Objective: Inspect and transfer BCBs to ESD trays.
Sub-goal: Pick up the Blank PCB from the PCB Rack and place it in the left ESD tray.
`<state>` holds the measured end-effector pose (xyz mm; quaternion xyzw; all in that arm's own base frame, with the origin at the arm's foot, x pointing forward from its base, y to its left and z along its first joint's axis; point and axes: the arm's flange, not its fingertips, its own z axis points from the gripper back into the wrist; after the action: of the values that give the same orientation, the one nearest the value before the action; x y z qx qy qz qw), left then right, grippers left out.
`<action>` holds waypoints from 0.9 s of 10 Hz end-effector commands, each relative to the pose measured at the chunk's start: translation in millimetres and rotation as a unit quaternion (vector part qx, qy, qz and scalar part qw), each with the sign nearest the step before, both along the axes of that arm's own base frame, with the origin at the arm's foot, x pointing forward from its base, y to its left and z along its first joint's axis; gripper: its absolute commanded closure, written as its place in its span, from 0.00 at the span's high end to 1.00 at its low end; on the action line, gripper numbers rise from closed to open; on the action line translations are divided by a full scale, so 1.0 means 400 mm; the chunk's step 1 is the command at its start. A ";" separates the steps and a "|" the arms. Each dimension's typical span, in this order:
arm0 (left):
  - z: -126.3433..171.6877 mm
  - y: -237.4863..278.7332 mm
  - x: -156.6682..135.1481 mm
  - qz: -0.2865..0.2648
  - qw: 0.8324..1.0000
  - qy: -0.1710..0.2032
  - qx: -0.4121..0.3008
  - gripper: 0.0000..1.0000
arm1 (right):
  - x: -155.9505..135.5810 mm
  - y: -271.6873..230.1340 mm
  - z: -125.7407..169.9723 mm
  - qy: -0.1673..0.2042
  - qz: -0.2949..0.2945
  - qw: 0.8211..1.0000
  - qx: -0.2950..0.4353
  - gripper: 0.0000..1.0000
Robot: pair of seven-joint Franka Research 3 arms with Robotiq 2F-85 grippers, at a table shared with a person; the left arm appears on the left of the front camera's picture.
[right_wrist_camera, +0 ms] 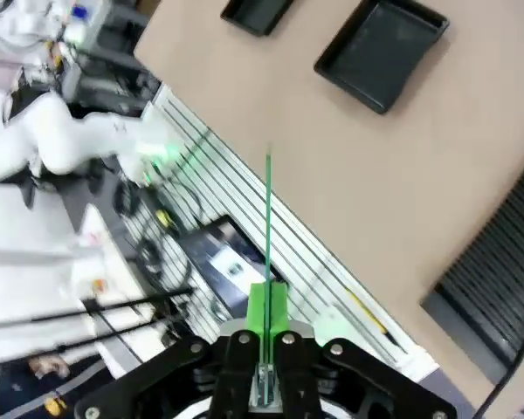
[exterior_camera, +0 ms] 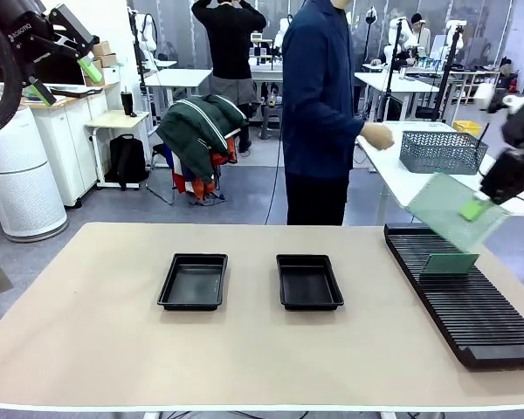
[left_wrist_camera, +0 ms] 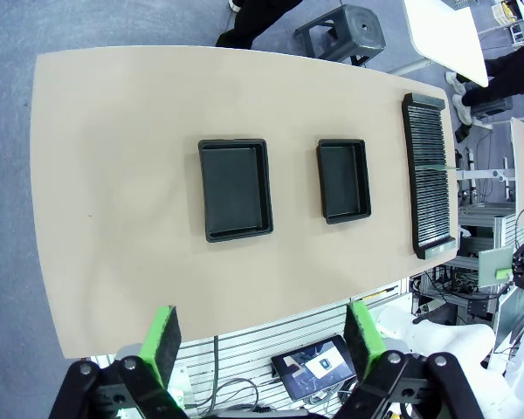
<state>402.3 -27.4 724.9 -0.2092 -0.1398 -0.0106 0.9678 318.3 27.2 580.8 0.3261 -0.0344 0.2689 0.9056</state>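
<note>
A grey floor (exterior_camera: pixel 113 205) runs back through a workshop lined with white tables (exterior_camera: pixel 179 78). At the left stand a white cabinet (exterior_camera: pixel 65 140) and a white cylindrical air purifier (exterior_camera: pixel 17 188), with a black backpack (exterior_camera: pixel 127 160) by a small desk (exterior_camera: pixel 113 120). Mid-room sits a heaped green jacket (exterior_camera: pixel 196 127). A grey mesh basket (exterior_camera: pixel 443 150) rests on a white side table (exterior_camera: pixel 397 179).

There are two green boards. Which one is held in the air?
The board pinched by the right gripper, tilted above the black rack. The other board stands in a slot of that rack, with no gripper on it.
</note>
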 end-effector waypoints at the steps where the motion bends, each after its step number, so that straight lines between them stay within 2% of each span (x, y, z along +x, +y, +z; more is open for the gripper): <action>1: -0.004 0.003 -0.004 0.002 1.000 -0.002 -0.001 1.00 | 0.039 0.099 -0.052 0.027 -0.061 0.997 0.031 0.02; 3: -0.004 0.003 -0.004 0.002 1.000 -0.002 -0.001 1.00 | 0.058 0.216 -0.114 0.040 -0.118 0.991 0.057 0.02; 4: -0.004 0.003 -0.004 0.002 1.000 -0.002 -0.001 1.00 | 0.066 0.283 -0.147 0.044 -0.165 0.983 0.072 0.02; 9: -0.004 0.003 -0.004 0.002 1.000 -0.002 -0.001 1.00 | 0.081 0.626 -0.318 0.065 -0.234 0.961 0.133 0.02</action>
<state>402.2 -27.8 725.2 -0.2090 -0.1401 -0.0109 0.9678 335.8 252.3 465.2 0.4264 -0.0746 0.0350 0.9008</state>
